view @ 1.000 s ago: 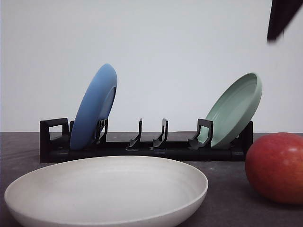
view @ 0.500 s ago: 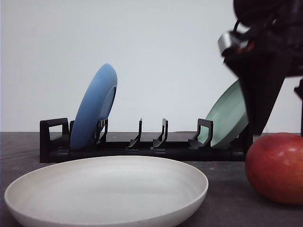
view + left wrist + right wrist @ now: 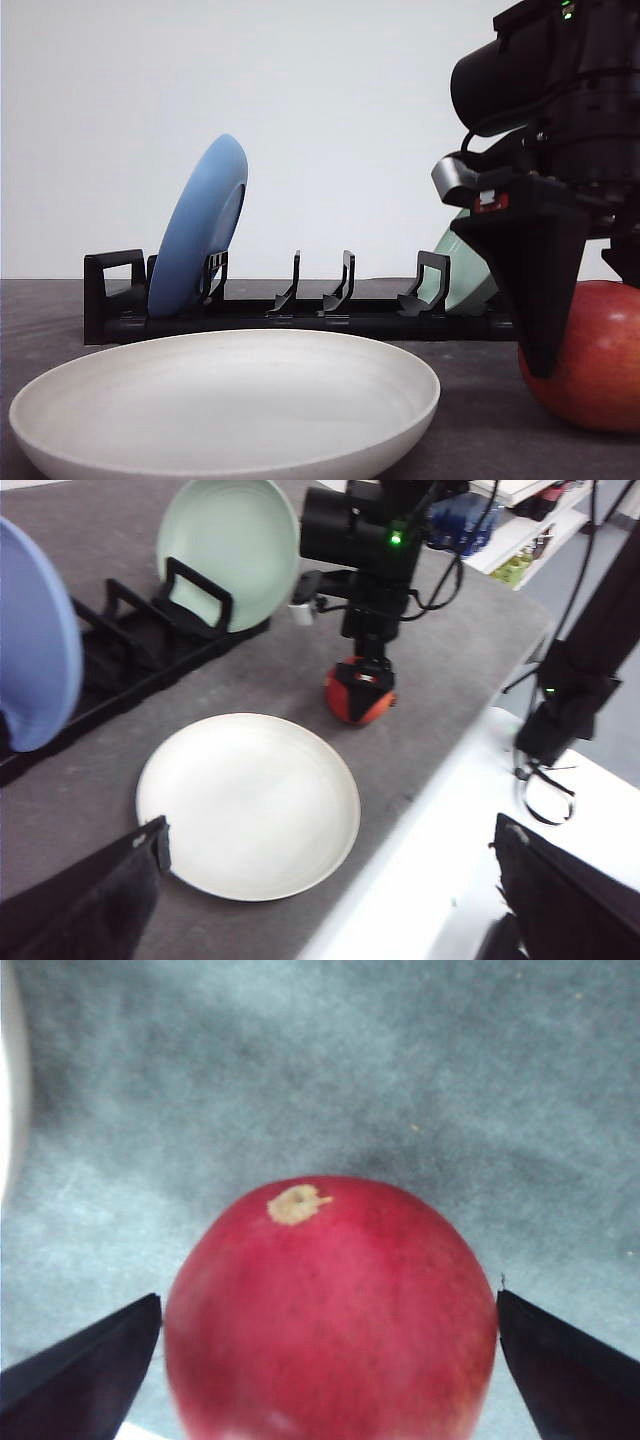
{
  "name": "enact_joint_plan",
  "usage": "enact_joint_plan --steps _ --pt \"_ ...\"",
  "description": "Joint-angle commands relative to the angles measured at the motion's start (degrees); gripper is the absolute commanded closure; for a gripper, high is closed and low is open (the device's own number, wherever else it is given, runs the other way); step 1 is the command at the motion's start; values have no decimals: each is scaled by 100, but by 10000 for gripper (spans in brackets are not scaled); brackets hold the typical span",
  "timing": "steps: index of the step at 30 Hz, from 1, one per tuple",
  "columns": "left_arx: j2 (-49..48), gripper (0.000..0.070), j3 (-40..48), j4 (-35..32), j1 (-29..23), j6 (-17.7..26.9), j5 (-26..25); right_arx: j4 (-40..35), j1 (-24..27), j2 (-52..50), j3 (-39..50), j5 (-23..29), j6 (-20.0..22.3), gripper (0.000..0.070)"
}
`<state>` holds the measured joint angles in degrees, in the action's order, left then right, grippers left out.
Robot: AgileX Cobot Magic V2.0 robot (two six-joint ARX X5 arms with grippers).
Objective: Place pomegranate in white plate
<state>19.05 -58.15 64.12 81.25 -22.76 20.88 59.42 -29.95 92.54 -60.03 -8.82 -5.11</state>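
Grey, slightly mottled tabletop [image 3: 470,430] runs back to a plain pale wall, and a black dish rack [image 3: 300,305] serves as the fixed reference. At the rack's left end a blue plate [image 3: 200,230] leans in its slots; in front of the rack, toward that same end, the white plate [image 3: 225,400] lies flat and holds nothing. At the rack's right end a pale green plate [image 3: 230,550] stands propped. Just in front of that end sits the pomegranate [image 3: 330,1310] on the table, apart from the white plate, with a small tan scar on its red skin.

The right gripper [image 3: 330,1360] has its fingers spread, one on each side of the fruit; contact is not evident. The left gripper [image 3: 330,870] hangs on the near side of the white plate, far from the rack, fingers wide apart and holding nothing.

The step in hand looks like the reach-and-grasp. Next would come closing on the fruit firmly, since round glossy skin could slip, then lifting and carrying it leftward over the plate's rim.

No legible writing appears anywhere.
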Motion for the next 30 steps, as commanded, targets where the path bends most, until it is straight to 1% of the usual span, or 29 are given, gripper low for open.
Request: enact_joint_plan --steps 1,2,5,6,7,10,13,16,18,20,22,27,30 --pt "28 75 -98 -43 76 -24 59 64 -46 157 -72 7 -150 49" --pt "28 75 -98 -37 76 -25 59 92 -46 163 -72 9 -156 85" --pt "29 75 -98 -51 78 -28 59 117 -66 165 -72 8 -187 242" --pt "31 74 -98 -53 76 -26 59 128 -70 165 -75 1 -187 281" --pt "31 74 -98 -53 76 -26 61 151 -68 165 -88 -11 -190 289" --pt "31 74 -98 -53 79 -29 128 304 -68 165 -256 -17 -224 289" --pt "31 74 -98 -66 77 -26 172 565 -123 165 -689 -18 -253 289" --pt "31 74 -98 -68 76 -26 186 682 -303 165 -1234 -58 -417 289" --pt "31 74 -98 -68 76 -26 267 682 -501 181 -1582 -216 -495 289" --pt "31 74 -98 -69 76 -26 405 568 -736 195 -1835 -378 -574 289" --pt "31 74 -98 -73 76 -26 491 330 -1048 249 -1998 -431 -702 289" --pt "31 74 -98 -83 76 -26 605 -349 -1833 477 -2065 -448 -1073 289" --pt "31 74 -98 -83 76 -27 638 -687 -2192 724 -2065 -412 -1138 289"
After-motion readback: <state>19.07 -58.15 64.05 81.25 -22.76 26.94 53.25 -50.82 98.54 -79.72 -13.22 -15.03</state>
